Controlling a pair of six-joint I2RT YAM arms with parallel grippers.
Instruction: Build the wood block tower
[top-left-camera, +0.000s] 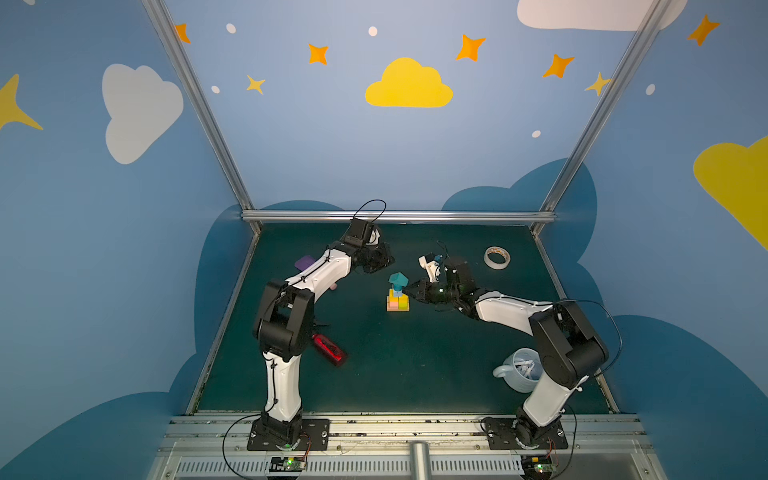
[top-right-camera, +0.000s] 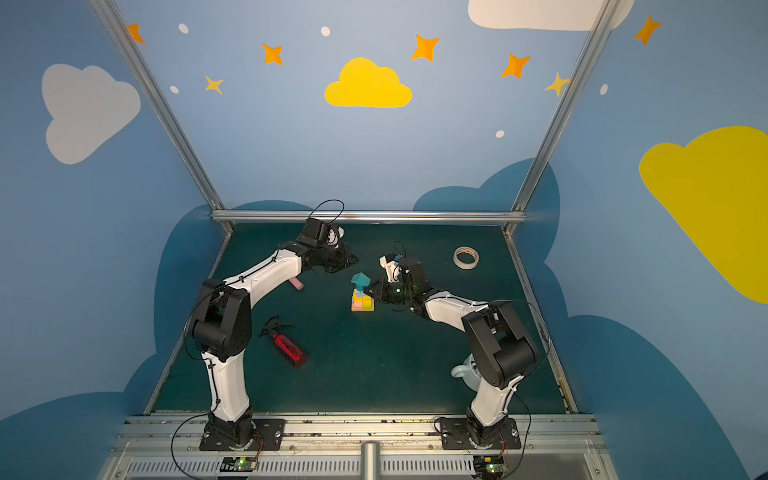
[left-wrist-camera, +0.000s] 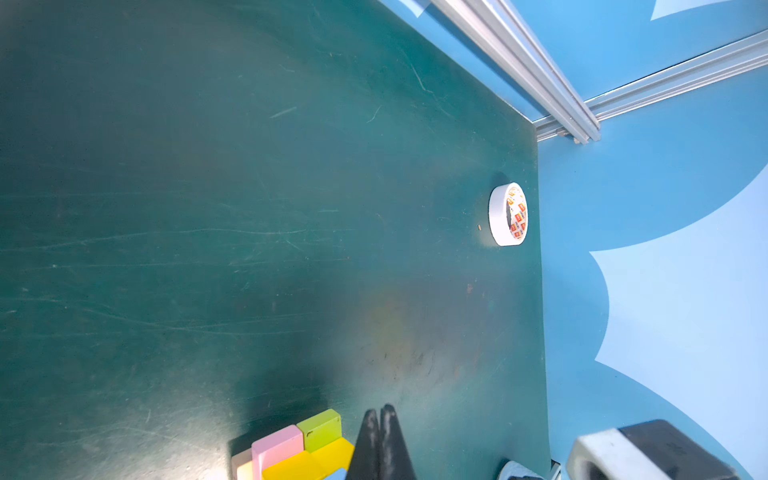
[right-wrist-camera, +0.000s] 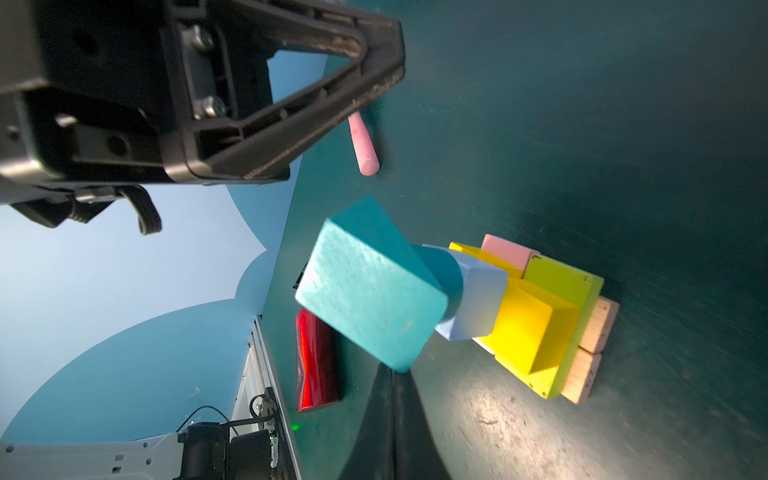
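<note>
The tower (top-left-camera: 397, 296) (top-right-camera: 362, 297) stands mid-table in both top views. From the mat up it has tan bars (right-wrist-camera: 598, 328), a pink slab (right-wrist-camera: 507, 249) beside a lime slab (right-wrist-camera: 569, 282), yellow cubes (right-wrist-camera: 528, 328), a pale-blue cube (right-wrist-camera: 478, 299), a teal cylinder (right-wrist-camera: 446, 274) and a tilted teal house-shape (right-wrist-camera: 370, 286) on top. My right gripper (top-left-camera: 407, 291) (right-wrist-camera: 392, 376) is shut and empty, its tip at the house-shape's lower corner. My left gripper (top-left-camera: 390, 262) (left-wrist-camera: 379, 410) is shut and empty, hovering behind and left of the tower, apart from it.
A red bottle (top-left-camera: 329, 350) (right-wrist-camera: 316, 357) lies front left by the left arm. A purple spatula (top-left-camera: 305, 262) with a pink handle (right-wrist-camera: 362, 143) lies under the left forearm. A tape roll (top-left-camera: 497, 257) (left-wrist-camera: 508, 214) sits back right. A pale mug (top-left-camera: 519, 370) stands by the right arm's base.
</note>
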